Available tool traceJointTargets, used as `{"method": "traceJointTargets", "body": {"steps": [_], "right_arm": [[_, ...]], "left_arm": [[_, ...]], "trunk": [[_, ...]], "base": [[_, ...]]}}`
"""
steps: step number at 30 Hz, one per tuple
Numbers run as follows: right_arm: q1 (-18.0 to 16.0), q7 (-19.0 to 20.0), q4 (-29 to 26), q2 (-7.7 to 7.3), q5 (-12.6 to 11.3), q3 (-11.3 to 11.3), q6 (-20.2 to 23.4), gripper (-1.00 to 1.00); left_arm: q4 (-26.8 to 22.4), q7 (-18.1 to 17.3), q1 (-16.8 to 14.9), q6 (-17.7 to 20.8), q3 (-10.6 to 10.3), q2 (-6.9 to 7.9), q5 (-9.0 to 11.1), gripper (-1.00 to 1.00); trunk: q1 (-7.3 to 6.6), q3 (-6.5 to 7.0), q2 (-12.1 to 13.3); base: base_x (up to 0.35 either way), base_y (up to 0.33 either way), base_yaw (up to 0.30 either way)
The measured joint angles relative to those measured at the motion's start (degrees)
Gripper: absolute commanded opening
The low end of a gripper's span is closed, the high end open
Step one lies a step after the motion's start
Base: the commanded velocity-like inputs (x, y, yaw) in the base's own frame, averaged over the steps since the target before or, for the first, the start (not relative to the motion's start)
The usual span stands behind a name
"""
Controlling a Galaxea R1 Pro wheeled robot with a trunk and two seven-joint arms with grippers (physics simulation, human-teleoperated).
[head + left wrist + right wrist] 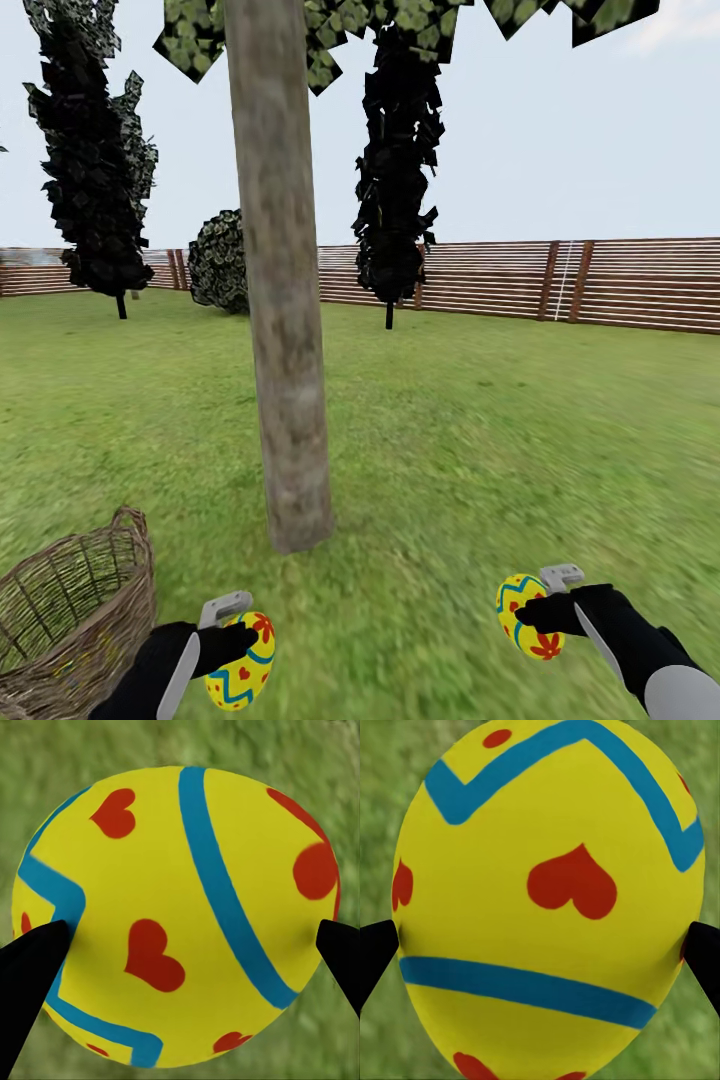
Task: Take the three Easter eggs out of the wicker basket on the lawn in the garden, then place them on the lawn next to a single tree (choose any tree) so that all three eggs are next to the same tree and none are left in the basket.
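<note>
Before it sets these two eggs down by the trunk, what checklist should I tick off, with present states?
1. Left gripper holds an egg: ok.
2. Right gripper holds an egg: ok.
3. Thin-trunked tree close ahead: ok.
4. Grass beside the trunk free for placing: ok.
5. Wicker basket emptied of the third egg: cannot tell, interior unclear.

Two yellow eggs, one (241, 663) at seven o'clock and one (528, 615) at five, hang above the lawn (480, 450). The basket (75, 610) stands left of the tree (285, 350).
</note>
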Motion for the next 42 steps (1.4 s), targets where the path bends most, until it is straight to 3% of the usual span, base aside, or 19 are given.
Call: {"method": "traceJointTargets", "body": {"steps": [4,15,30,42], "right_arm": [[0.00,0.01,0.00,0.01,0.00,0.00,0.01,-1.00],[0.00,-0.07,0.08,0.01,0.00,0.05,-0.15,-1.00],[-0.03,-0.18,2.04,0.20,0.16,0.15,-0.23,-1.00],[-0.01,-0.09,2.42,0.19,0.16,0.17,-0.20,-1.00]], "left_arm": [[0.11,0.07,0.00,-0.03,-0.01,-1.34,0.01,-1.00],[1.29,0.09,0.00,-0.95,-0.11,-2.32,-0.09,-1.00],[1.41,0.10,0.01,-1.17,-0.09,-2.69,-0.18,-1.00],[3.04,0.10,0.00,-1.19,-0.13,-2.89,-0.28,-1.00]], "trunk": [[0.00,0.00,0.00],[-0.01,0.00,0.00],[0.01,0.00,0.00],[0.00,0.00,0.00]], "base": [[0.144,0.000,0.000],[0.331,-0.084,0.013],[0.059,-0.084,0.284],[0.212,-0.299,0.015]]}}
